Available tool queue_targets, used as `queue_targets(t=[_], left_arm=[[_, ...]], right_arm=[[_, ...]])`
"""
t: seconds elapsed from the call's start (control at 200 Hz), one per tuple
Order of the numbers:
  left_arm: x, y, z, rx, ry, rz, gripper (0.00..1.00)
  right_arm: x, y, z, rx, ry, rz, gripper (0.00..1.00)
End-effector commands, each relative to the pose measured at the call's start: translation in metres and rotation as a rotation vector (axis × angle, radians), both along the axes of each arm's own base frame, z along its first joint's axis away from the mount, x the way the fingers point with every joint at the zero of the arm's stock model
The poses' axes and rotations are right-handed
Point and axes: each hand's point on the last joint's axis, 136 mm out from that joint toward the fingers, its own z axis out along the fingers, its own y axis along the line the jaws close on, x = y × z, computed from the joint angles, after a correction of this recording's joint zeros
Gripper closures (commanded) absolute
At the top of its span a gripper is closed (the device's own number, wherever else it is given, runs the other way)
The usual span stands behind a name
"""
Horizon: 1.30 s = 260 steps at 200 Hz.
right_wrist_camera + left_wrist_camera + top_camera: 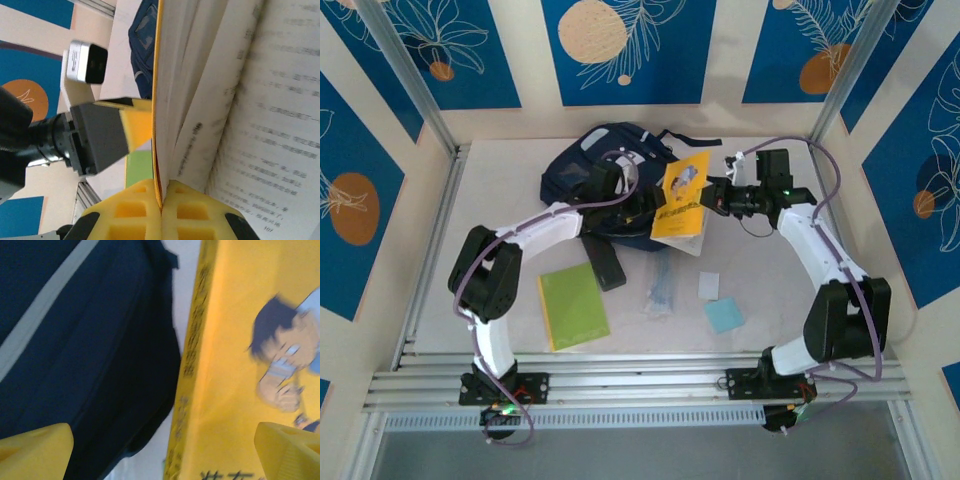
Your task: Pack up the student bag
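From above, one student bag (pixel 590 170) is seen at the far centre of the table (pixel 500 200). One yellow book (pixel 682 195) is held at its right edge, clamped by the right gripper (pixel 713 198). One green notebook (pixel 572 305) lies near, with bare table to the far left.

At the left wrist, the left gripper (pixel 162 455) is spread wide and empty, with the bag to its left and the book to its right.

At the right wrist, the book's fanned pages are revealed.

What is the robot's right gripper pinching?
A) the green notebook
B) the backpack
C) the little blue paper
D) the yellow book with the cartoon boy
D: the right gripper is shut on the yellow book, holding it up beside the student bag; the green notebook lies flat on the table.
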Motion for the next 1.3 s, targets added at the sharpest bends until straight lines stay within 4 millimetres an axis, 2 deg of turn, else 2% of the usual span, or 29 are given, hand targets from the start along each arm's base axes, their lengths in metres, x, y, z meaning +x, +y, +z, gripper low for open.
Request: queue_targets(t=[0.0,0.14,0.245,0.45,0.61,0.78,0.95,1.11,1.18,1.22,1.265,1.295], left_arm=[[0.005,0.014,0.021,-0.015,-0.060,0.037,0.07],[0.003,0.015,0.001,0.009,-0.027,0.035,0.07],[0.004,0.017,-0.012,0.039,-0.009,0.037,0.07],[0.007,0.016,-0.036,0.077,0.031,0.031,0.08],[0.004,-0.002,-0.041,0.034,0.057,-0.020,0.20],[-0.001,-0.020,-0.035,-0.014,0.044,-0.069,0.42],[-0.004,-0.035,-0.024,-0.108,0.049,-0.111,0.49],[-0.005,-0.038,-0.010,-0.150,0.039,-0.123,0.73],[-0.005,-0.036,0.001,-0.149,0.014,-0.118,0.84],[-0.005,-0.034,0.007,-0.148,-0.003,-0.115,0.89],[-0.004,-0.034,0.017,-0.154,-0.028,-0.114,0.93],[-0.002,-0.033,0.023,-0.160,-0.043,-0.110,0.95]], right_arm=[[0.015,0.010,-0.045,0.048,0.026,0.051,1.00],[0.018,0.010,-0.089,0.053,0.094,0.039,1.00],[0.018,-0.002,-0.117,-0.020,0.148,-0.007,1.00],[0.021,-0.021,-0.140,-0.132,0.190,-0.074,1.00],[0.023,-0.020,-0.152,-0.148,0.222,-0.073,1.00],[0.024,-0.019,-0.152,-0.146,0.222,-0.072,1.00],[0.026,-0.020,-0.147,-0.157,0.209,-0.075,1.00],[0.029,-0.022,-0.142,-0.166,0.204,-0.079,0.99],[0.030,-0.024,-0.137,-0.172,0.198,-0.085,0.93],[0.030,-0.026,-0.131,-0.179,0.196,-0.094,0.86],[0.029,-0.029,-0.124,-0.192,0.204,-0.111,0.75],[0.027,-0.033,-0.120,-0.210,0.224,-0.139,0.64]])
